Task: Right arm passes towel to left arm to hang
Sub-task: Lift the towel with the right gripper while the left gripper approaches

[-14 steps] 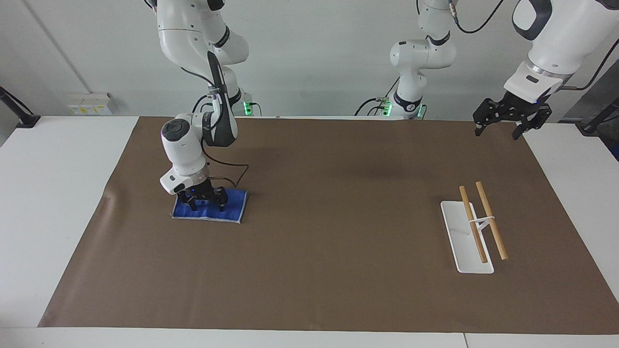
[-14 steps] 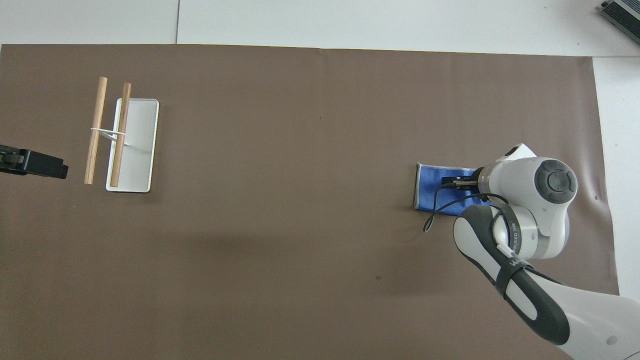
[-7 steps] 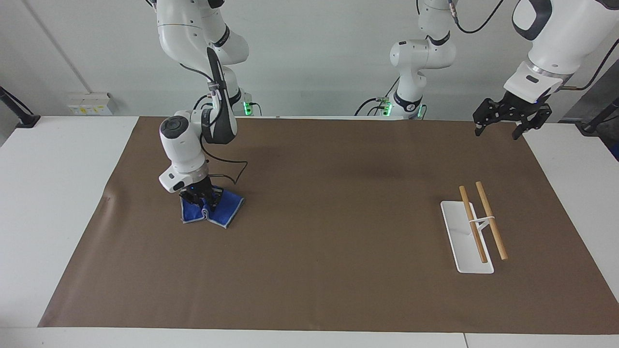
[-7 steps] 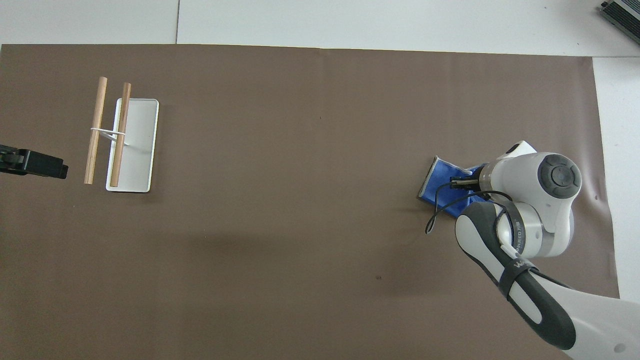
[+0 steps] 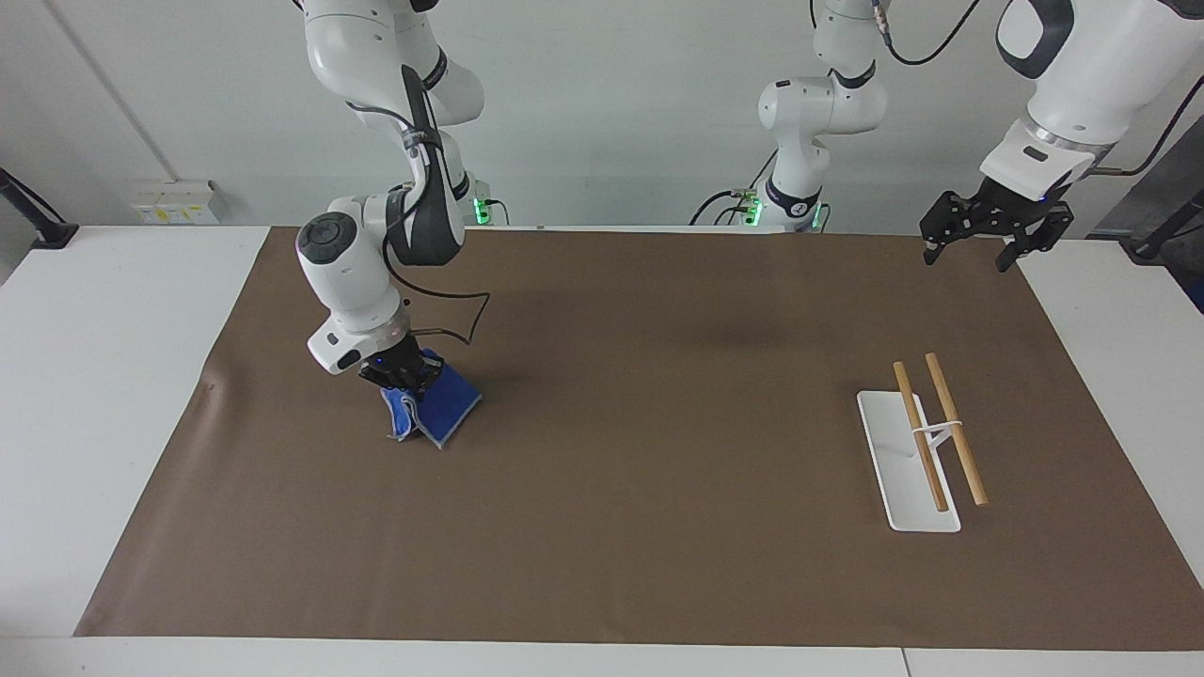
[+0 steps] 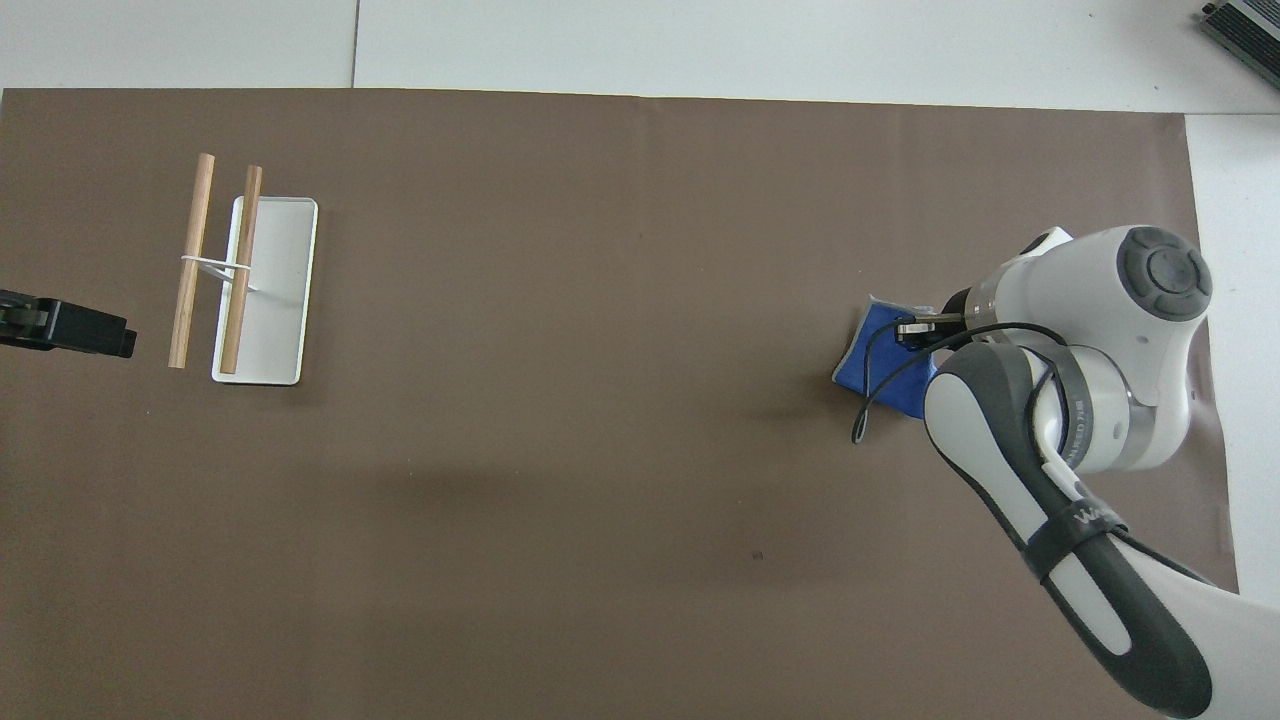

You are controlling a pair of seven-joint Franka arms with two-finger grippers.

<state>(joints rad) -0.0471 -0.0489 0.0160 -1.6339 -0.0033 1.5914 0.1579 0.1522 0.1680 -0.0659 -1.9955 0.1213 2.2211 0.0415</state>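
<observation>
Right end effector [image 5: 400, 374] pinching the towel [image 5: 435, 402], bunched, drooping toward the surface [image 5: 658, 451]; left end effector [image 5: 992, 226] waiting spread open near the rack [image 5: 910, 461].

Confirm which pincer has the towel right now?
The right pincer, shut on the blue towel at its own end of the mat. The left pincer hangs open above the mat's edge, holding nothing.
</observation>
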